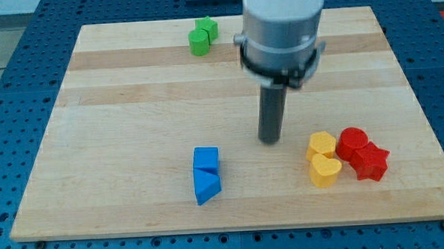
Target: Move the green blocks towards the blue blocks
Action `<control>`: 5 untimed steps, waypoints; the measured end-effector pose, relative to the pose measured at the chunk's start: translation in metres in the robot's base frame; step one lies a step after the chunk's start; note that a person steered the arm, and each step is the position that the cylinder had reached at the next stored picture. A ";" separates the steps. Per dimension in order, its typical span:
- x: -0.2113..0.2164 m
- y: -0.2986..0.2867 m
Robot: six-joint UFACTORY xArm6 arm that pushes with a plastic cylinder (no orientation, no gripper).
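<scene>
Two green blocks (202,36): bright, chunky, touching, at 12 o'clock on the board (133,143). Two blue blocks (206,175): cube atop wedge, at 6 o'clock. My tip (271,140): bare rod, holding nothing, mid-board, touching no block.

Bright even light, soft shadows, slight blur, perhaps lit from overhead

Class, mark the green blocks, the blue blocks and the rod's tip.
green blocks (202,36): camera view, on the pair's middle.
blue blocks (206,173): camera view, where the two meet.
my tip (271,140): camera view, rod's very end.
</scene>
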State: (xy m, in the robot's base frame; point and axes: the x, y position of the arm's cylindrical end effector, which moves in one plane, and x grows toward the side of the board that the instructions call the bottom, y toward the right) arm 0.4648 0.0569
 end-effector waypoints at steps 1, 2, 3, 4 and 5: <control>-0.093 0.000; -0.182 0.003; -0.233 -0.020; -0.263 -0.049; -0.273 -0.062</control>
State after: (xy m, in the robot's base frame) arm 0.1922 -0.0047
